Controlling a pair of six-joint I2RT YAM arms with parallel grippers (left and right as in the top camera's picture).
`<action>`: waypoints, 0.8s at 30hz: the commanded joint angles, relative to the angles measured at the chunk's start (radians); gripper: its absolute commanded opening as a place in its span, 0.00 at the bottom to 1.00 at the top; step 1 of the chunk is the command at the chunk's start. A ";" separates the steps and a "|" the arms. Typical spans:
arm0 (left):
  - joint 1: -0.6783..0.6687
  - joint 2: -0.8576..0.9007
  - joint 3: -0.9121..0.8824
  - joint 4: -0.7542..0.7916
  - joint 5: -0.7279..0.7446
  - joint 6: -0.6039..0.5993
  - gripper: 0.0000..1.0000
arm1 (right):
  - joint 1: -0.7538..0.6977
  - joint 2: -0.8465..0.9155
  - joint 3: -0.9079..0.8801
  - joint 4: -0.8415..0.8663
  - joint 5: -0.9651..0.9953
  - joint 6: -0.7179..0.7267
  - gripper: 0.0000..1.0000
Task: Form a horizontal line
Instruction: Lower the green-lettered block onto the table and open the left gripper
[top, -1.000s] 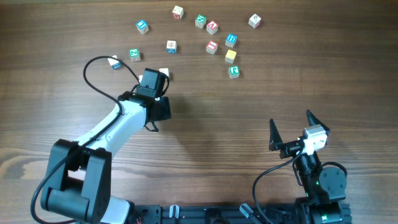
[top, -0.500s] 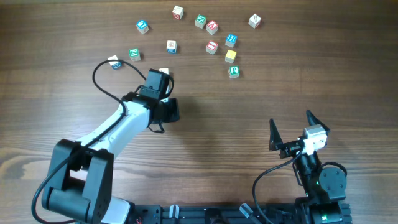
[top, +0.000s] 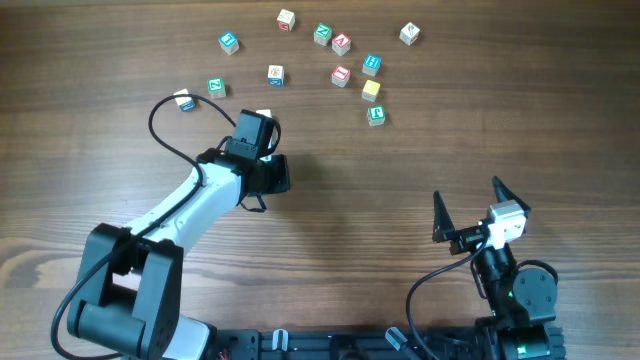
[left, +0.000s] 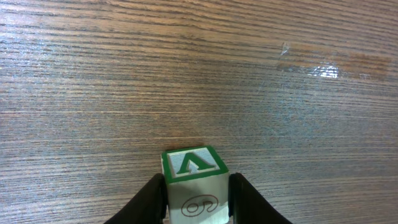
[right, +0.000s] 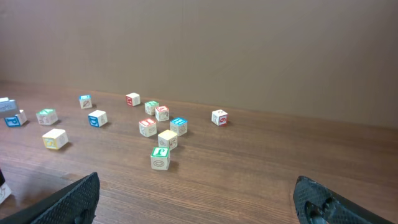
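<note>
My left gripper (left: 196, 198) is shut on a small wooden cube (left: 193, 167) with a green-framed letter on top and a whitish side. It holds the cube low over bare wood. From overhead the left gripper (top: 276, 174) hides this cube. No row of touching cubes shows in any view. Several loose cubes lie scattered at the back, among them a yellow one (top: 371, 90), a red-marked one (top: 341, 75) and a whitish one (top: 409, 34). My right gripper (top: 467, 192) is open and empty at the front right, far from the cubes.
A green-topped cube (top: 376, 114) is the nearest of the scatter and also shows in the right wrist view (right: 160, 158). A whitish cube (top: 264, 116) sits just behind my left wrist. A white and blue cube (top: 184, 99) lies further left.
My left gripper has shifted a little to the right with the cube in it, and is still moving slowly. The right arm has not moved.
</note>
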 joint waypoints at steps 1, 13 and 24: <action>-0.005 0.012 -0.009 0.003 -0.003 -0.002 0.38 | -0.003 -0.006 -0.001 0.004 -0.012 -0.011 1.00; -0.004 0.012 -0.009 0.014 -0.049 -0.161 0.49 | -0.003 -0.006 -0.001 0.004 -0.012 -0.011 1.00; -0.005 0.012 -0.009 0.032 -0.048 -0.156 0.67 | -0.003 -0.006 -0.001 0.003 -0.012 -0.011 1.00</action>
